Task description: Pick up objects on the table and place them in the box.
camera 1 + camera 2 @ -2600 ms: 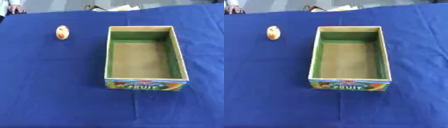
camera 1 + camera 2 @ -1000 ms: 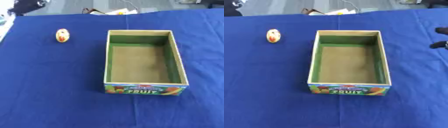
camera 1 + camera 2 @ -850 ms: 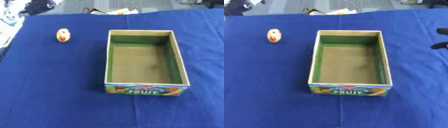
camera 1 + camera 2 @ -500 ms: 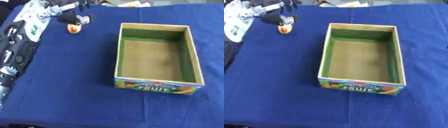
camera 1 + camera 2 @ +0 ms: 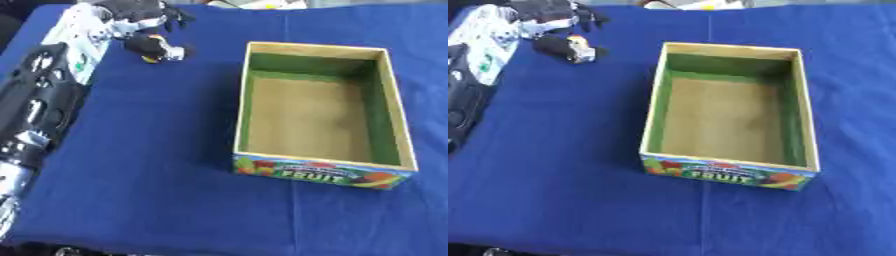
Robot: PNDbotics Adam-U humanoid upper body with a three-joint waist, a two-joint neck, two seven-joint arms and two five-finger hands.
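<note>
Left eye view showing a clear change from half a second ago: left arm now reaching further in along the left side, well left of the box [image 5: 315,170], with the left hand [image 5: 144,27] closing round the small object [image 5: 150,58] lying on the blue tablecloth [image 5: 157,190]. Same object sitting alone and untouched one second ago, no arm in sight. Meaning for the task: pick-up apparently under way, nothing yet lifted by the look of it, object seemingly resting on the cloth.

Object itself mostly hidden under the fingers [image 5: 162,47]; only a yellow-orange sliver showing, up and to the left of the box's far left corner, well apart from its wall. Cannot tell for certain whether contact is complete all round.

Hand pose: tilted well over, nearly level, dark fingers curling round the object from the side, thumb side toward the box. Forearm, white and black with silver parts, stretching back from the hand toward the lower left edge of the view.

Box standing open on the cloth, green inner walls, bare cardboard floor, nothing inside. Printed "FRUIT" panel facing the near edge.

Right hand not appearing in either view.

Judgement: grasp step in progress, task barely begun; next move likely requiring a lift and a carry rightward over the box's left wall.
</note>
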